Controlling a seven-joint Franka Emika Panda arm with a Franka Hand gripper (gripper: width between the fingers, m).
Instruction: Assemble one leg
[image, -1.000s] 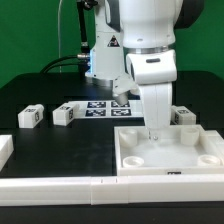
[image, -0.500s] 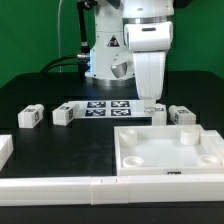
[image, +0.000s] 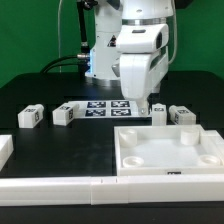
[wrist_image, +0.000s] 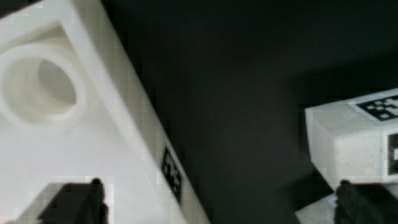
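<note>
Several white cube legs with tags lie on the black table: two at the exterior view's left (image: 29, 116) (image: 63, 114) and two at the right (image: 160, 113) (image: 182, 115). The large white panel (image: 170, 150) lies in front. My gripper (image: 147, 103) hangs open and empty just behind the panel's far edge, next to the right-hand legs. In the wrist view the gripper (wrist_image: 217, 205) is open, with dark fingertips (wrist_image: 71, 205) at both sides. The panel's corner with a round hole (wrist_image: 45, 90) lies under one finger and a leg (wrist_image: 365, 130) lies by the other.
The marker board (image: 105, 107) lies behind the gripper. Long white border strips (image: 60, 185) run along the front, with one short piece at the exterior view's left (image: 5, 150). The arm's base stands at the back.
My gripper has risen out of the panel and moved back toward the marker board and the right-hand legs. It stays open and empty.
</note>
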